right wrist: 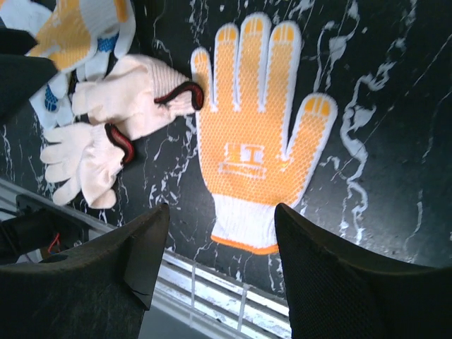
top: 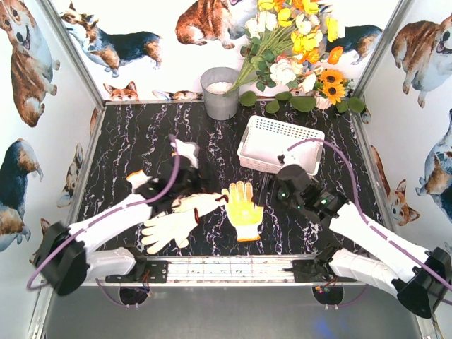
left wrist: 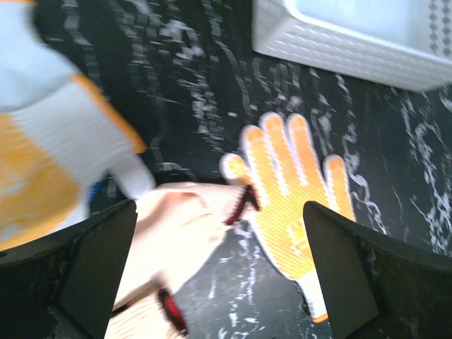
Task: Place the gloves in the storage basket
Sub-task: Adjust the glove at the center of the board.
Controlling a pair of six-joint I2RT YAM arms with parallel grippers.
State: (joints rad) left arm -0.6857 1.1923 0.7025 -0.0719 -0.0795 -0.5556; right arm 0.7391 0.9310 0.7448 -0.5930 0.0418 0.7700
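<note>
A yellow-palmed glove (top: 242, 209) lies flat, palm up, near the table's front middle; it also shows in the right wrist view (right wrist: 256, 141) and the left wrist view (left wrist: 293, 191). Two cream gloves with dark red cuff trim (top: 173, 224) lie just left of it (right wrist: 134, 95). Another white and orange glove (top: 186, 150) sits by my left wrist, blurred in the left wrist view (left wrist: 49, 141). My left gripper (top: 191, 185) is open and empty above the cream gloves (left wrist: 219, 212). My right gripper (top: 277, 191) is open and empty over the yellow glove's cuff (right wrist: 222, 212). The white storage basket (top: 263, 157) stands at the back right.
A grey metal bucket (top: 219, 93) stands at the back centre. Flowers and leaves (top: 296, 56) lie behind the basket. Printed walls close in the left, right and back. A metal rail (top: 233, 268) runs along the front edge.
</note>
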